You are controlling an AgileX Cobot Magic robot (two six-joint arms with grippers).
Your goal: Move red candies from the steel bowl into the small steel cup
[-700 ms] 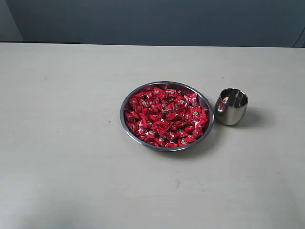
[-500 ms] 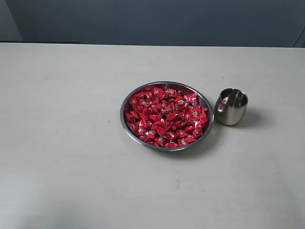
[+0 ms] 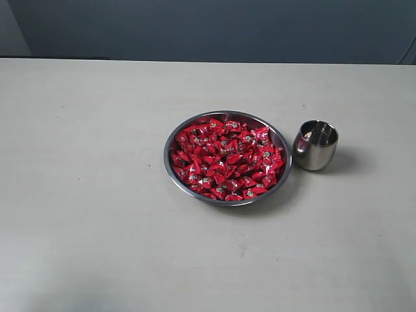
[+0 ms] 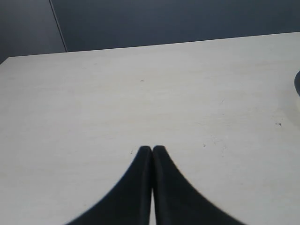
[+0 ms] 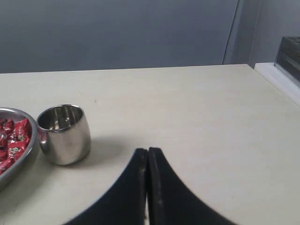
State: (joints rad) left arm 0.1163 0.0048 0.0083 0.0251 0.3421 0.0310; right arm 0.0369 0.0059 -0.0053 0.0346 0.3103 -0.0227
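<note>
The steel bowl [image 3: 170,170] sits mid-table, heaped with red candies [image 3: 226,159]. Right beside it stands the small steel cup [image 3: 315,145], upright, with only reflections showing inside. Neither arm appears in the exterior view. In the right wrist view the cup [image 5: 64,134] and the bowl's rim [image 5: 31,140] with a few candies [image 5: 15,138] lie a little way off from my right gripper [image 5: 148,151], which is shut on nothing. My left gripper [image 4: 152,149] is shut too, over bare tabletop; a dark sliver at that view's edge may be the bowl.
The pale table [image 3: 97,195] stretches wide around the bowl and cup. A dark wall stands behind its far edge. In the right wrist view a white ledge with a dark object [image 5: 288,56] lies past the table's corner.
</note>
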